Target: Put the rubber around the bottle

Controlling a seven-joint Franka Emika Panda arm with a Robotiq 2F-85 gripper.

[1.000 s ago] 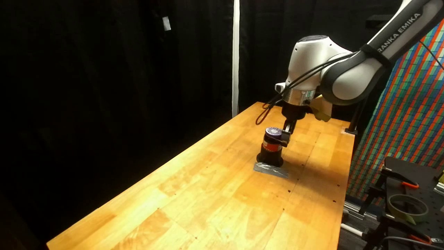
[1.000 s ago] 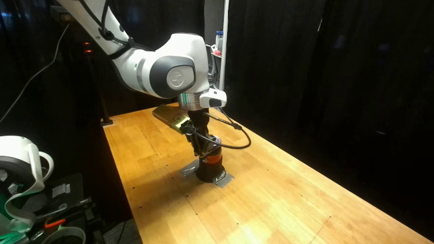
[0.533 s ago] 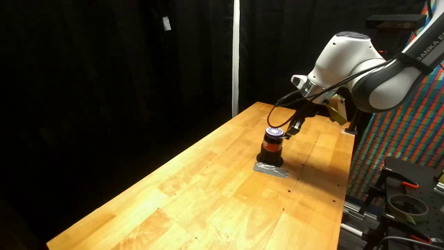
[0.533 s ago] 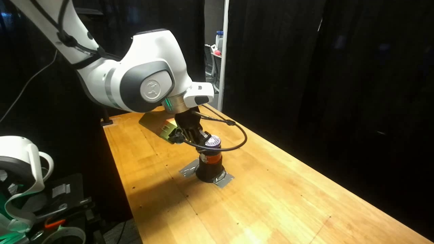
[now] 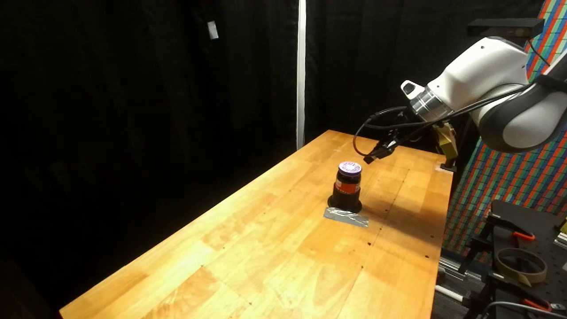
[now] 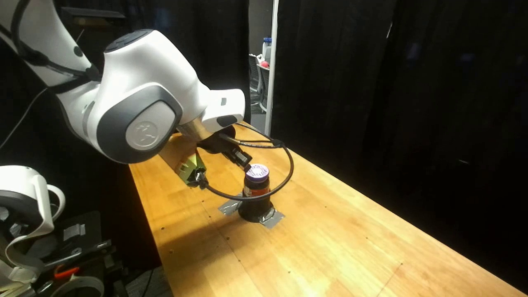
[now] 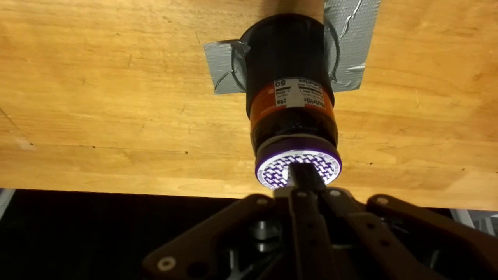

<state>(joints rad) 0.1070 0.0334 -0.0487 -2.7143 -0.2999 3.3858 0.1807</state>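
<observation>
The dark bottle with an orange label band and purple-white lid stands upright in a black holder on the table. It shows in both exterior views [image 5: 347, 188] [image 6: 258, 191] and in the wrist view [image 7: 294, 120]. A thin pale band, which looks like the rubber [image 7: 297, 137], runs around the bottle's neck just under the lid; its far side is hidden. My gripper [image 7: 306, 175] is shut with its fingertips together and nothing visible between them. In an exterior view, the tilted gripper [image 5: 369, 159] is apart from the bottle, above and beside the lid.
Grey tape holds the holder's foot to the wooden table [image 5: 266, 248] on two sides [image 7: 352, 46] [image 7: 223, 72]. My arm's black cable [image 6: 288, 173] loops low in front of the bottle in an exterior view. A dark side stand with a tape roll [image 5: 522, 266] is beyond the table edge.
My gripper has drawn back and up from the bottle and tilted. A pale strand that stretched from the bottle to the fingertips half a second ago no longer does. The bottle has stayed put.
</observation>
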